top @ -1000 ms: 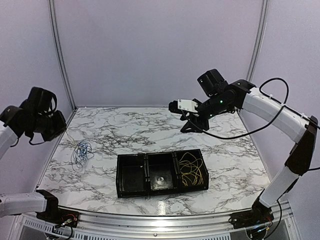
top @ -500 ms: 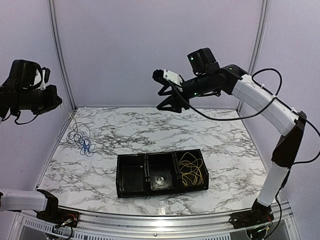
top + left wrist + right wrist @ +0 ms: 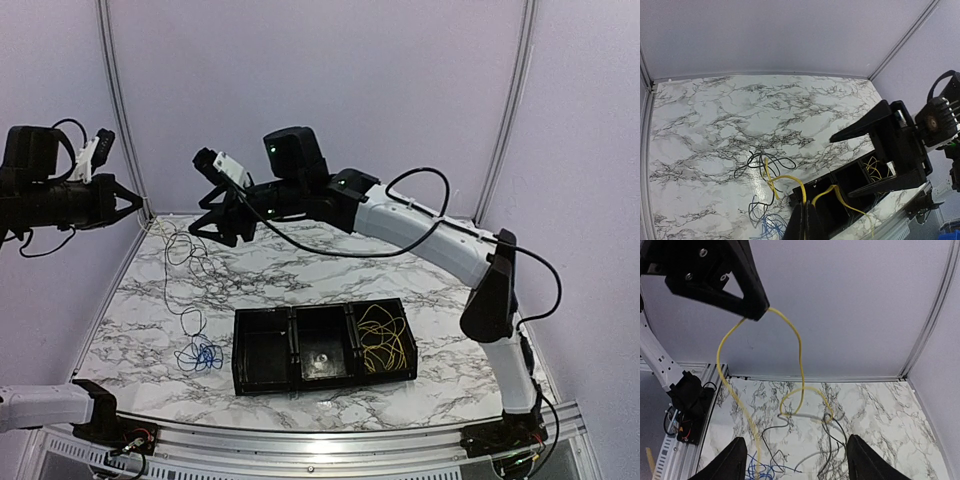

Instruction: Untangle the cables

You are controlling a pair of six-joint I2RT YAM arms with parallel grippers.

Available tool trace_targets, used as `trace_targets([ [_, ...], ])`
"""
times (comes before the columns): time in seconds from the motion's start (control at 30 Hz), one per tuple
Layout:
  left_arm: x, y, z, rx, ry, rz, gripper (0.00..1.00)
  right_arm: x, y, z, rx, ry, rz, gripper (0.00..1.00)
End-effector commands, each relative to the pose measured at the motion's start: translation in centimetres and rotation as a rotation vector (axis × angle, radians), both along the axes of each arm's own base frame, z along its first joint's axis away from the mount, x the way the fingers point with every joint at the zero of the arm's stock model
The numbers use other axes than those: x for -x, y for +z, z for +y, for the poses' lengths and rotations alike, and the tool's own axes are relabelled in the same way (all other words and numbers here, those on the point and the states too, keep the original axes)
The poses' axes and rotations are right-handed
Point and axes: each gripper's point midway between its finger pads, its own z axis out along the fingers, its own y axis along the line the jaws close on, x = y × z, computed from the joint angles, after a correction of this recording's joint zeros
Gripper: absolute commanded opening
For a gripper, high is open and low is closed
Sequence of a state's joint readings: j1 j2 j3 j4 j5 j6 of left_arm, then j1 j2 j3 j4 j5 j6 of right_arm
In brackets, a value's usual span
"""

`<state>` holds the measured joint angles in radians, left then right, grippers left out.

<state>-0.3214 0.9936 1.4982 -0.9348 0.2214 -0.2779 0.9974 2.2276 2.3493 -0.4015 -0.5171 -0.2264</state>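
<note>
The left gripper (image 3: 759, 310) is clamped shut on a yellow cable (image 3: 800, 355), lifted high over the desk (image 3: 450, 290). A dark grey cable (image 3: 771, 159) and a blue cable (image 3: 200, 355) hang snarled below it. The right gripper (image 3: 841, 166), jaws apart and empty, hovers beside the strands. The tangle is mid-separation. Next, the right gripper should probably close on the yellow cable at the left fingertips, and the left gripper then open.

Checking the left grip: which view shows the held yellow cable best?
Right wrist: the yellow cable hangs in loops from the shut left fingers. Left wrist shows only short stretches; top external, just faint strands.
</note>
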Motion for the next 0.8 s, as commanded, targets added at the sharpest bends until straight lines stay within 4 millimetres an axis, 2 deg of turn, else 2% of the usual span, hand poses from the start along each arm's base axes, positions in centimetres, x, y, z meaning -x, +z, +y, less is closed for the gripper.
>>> trace_targets([
  [0.0,0.4,-1.2,-2.4,0.041,-0.142,0.030,0.00,0.4,4.3,2.3,-0.191,0.005,0.063,0.68],
  [0.1,0.6,-1.8,-2.7,0.045,-0.161,0.040,0.00,0.8,4.2,3.4,-0.220,0.010,0.062,0.68],
  [0.3,1.2,-2.4,-3.2,0.065,-0.198,0.061,0.00,2.0,2.2,5.1,-0.200,0.032,0.082,0.68],
  [0.47,1.7,-3.0,-3.5,0.082,-0.217,0.081,0.00,2.6,1.3,6.1,-0.199,0.043,0.077,0.63],
  [0.53,1.9,-3.0,-3.5,0.083,-0.218,0.079,0.00,2.6,0.8,6.5,-0.198,0.033,0.074,0.57],
  [0.77,1.9,-3.4,-3.2,0.075,-0.207,0.074,0.00,2.6,0.0,7.1,-0.196,0.032,0.055,0.22],
])
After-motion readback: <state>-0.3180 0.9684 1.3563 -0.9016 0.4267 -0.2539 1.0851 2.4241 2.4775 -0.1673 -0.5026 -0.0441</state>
